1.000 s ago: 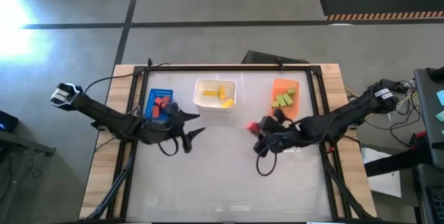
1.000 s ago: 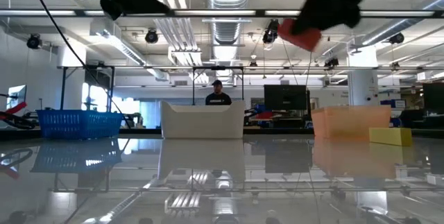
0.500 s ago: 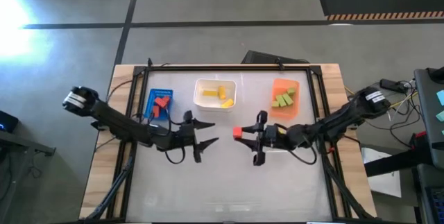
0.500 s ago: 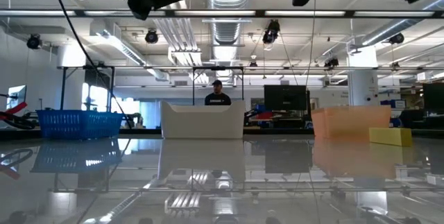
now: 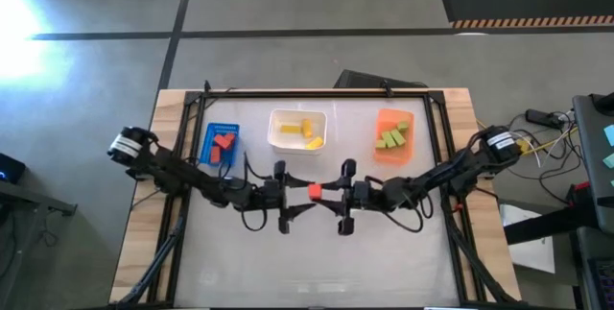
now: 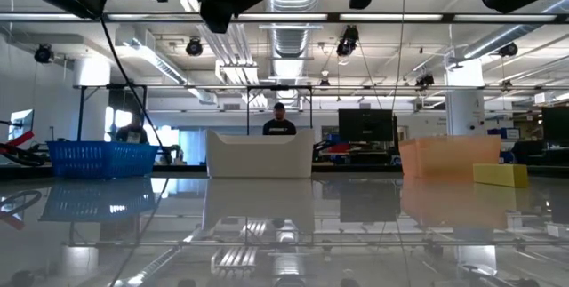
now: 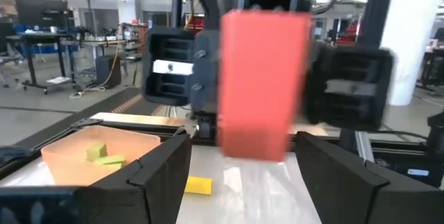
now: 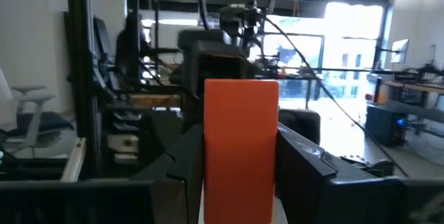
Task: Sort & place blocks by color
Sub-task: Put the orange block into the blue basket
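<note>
Tabletop [image 5: 317, 262], three bins, perhaps ten blocks [image 5: 313, 190]

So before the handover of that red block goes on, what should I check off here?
1. Right gripper shut on the red block: ok, seen in its wrist view.
2. Left gripper open to receive: ok, fingers spread either side of the block in its wrist view.
3. Grippers lined up, facing each other mid-table: ok.
4. Left fingers already touching the block: not yet.
5. Blue bin holds red blocks and has room: ok.
6. A yellow block lies loose outside the bins: not ok.
</note>
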`<control>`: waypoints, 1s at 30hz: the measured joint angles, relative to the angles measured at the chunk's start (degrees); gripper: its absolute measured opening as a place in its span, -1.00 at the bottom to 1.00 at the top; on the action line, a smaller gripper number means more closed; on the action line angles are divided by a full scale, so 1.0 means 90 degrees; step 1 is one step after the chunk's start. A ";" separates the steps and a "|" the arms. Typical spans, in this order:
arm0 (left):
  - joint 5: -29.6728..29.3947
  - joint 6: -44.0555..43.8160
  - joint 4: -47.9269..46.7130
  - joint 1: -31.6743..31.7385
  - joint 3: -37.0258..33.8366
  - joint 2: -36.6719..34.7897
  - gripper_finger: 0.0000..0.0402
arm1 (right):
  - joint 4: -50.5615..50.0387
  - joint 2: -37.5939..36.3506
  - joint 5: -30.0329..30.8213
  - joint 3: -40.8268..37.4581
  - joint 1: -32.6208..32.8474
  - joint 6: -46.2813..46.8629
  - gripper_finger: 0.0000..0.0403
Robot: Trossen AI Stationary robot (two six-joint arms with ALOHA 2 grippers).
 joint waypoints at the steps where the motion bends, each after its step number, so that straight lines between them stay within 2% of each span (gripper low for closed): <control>1: -0.0004 -0.0032 0.0060 0.0021 0.0001 0.0045 0.20 | 0.0003 0.0031 -0.0023 0.0043 0.0001 0.0032 -0.40; 11: 0.0187 0.0070 0.0375 0.0063 -0.0004 0.0096 0.17 | -0.0031 0.0127 -0.0070 0.0112 -0.0012 0.0045 -0.40; 14: 0.0190 0.0090 0.0371 0.0063 -0.0007 0.0087 0.03 | -0.0027 0.0127 -0.0070 0.0112 -0.0034 0.0037 -0.40; 20: 0.0241 0.0131 0.0366 0.0061 -0.0011 0.0086 -0.41 | -0.0028 0.0125 -0.0070 0.0112 -0.0043 0.0032 -0.40; 23: 0.0243 0.0123 0.0370 0.0063 -0.0030 0.0082 -0.42 | -0.0036 0.0125 -0.0070 0.0110 -0.0043 0.0080 -0.39; 25: 0.0227 0.0083 0.0369 0.0069 -0.0039 0.0079 -0.42 | -0.0040 0.0125 -0.0064 0.0110 -0.0043 0.0112 -0.27; 30: 0.0019 0.0048 0.0267 0.0070 -0.0079 0.0051 -0.42 | -0.0043 0.0118 -0.0040 0.0105 -0.0043 0.0166 0.20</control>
